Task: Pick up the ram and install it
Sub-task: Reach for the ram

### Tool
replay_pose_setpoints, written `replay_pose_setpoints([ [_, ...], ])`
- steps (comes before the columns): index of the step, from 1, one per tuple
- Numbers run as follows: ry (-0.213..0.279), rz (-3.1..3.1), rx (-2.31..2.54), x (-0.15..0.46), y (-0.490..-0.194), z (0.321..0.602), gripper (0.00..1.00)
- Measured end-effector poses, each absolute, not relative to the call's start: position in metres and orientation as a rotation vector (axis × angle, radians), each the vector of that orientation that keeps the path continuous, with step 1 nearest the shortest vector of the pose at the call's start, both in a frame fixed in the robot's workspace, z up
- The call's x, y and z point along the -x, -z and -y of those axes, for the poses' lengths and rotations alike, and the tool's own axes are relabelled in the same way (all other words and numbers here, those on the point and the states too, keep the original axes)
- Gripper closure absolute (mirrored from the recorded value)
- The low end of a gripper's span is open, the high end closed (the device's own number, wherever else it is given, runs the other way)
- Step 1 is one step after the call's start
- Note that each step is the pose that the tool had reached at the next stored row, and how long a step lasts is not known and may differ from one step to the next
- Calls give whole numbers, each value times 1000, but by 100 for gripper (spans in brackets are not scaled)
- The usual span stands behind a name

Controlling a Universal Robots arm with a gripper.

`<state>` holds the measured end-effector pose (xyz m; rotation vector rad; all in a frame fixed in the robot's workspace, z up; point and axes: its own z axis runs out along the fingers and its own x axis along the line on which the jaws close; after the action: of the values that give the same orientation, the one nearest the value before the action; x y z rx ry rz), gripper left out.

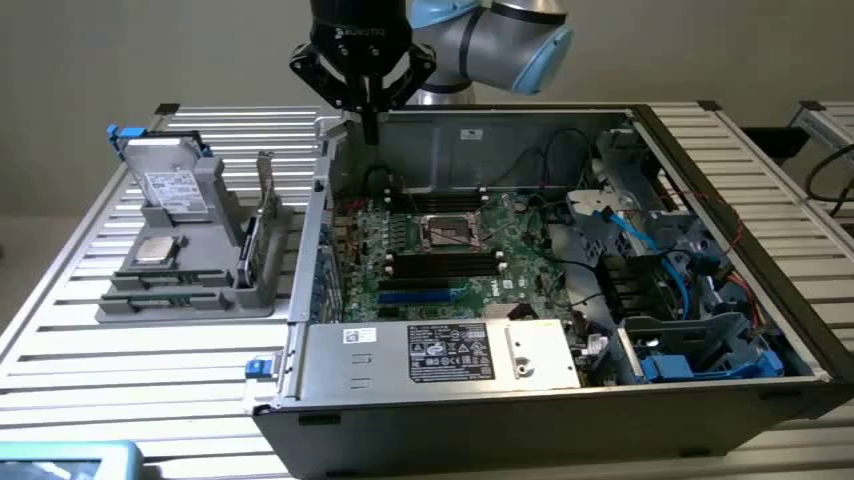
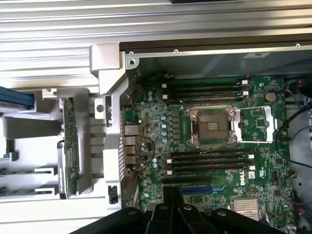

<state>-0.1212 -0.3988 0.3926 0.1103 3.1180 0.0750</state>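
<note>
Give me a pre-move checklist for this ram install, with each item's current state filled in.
1. The gripper is empty: ok, shut on nothing.
2. The ram is ready to pick: ok, lying in the grey tray beside the case.
3. The gripper is over the ram: not ok, it hangs above the left part of the motherboard.
4. The black slots on the motherboard are free: ok, no stick seated.
5. The slot latches are open: cannot tell.
</note>
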Motion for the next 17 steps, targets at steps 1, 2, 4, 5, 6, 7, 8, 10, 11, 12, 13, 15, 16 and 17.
replay_pose_setpoints([
  [1, -75, -3118, -110, 121, -393, 399, 89],
  [2, -75, -3118, -110, 121, -393, 399, 89],
  [4, -75, -3118, -110, 121, -393, 399, 89],
  [5, -75, -3118, -110, 121, -393, 399, 89],
  [6, -75, -3118, -110, 121, -393, 399, 89],
  [7, -75, -3118, -111, 122, -393, 399, 89],
  [8, -75, -3118, -111, 122, -392, 399, 89],
  [10, -74, -3124, -111, 126, -391, 400, 89],
  [11, -75, -3126, -111, 130, -390, 400, 89],
  [12, -75, -3127, -111, 135, -389, 400, 89],
  [13, -75, -3128, -111, 139, -388, 400, 89],
  [15, -75, -3128, -111, 148, -386, 401, 89],
  [16, -75, -3129, -111, 153, -385, 401, 89],
  [17, -74, -3129, -111, 157, -384, 401, 89],
])
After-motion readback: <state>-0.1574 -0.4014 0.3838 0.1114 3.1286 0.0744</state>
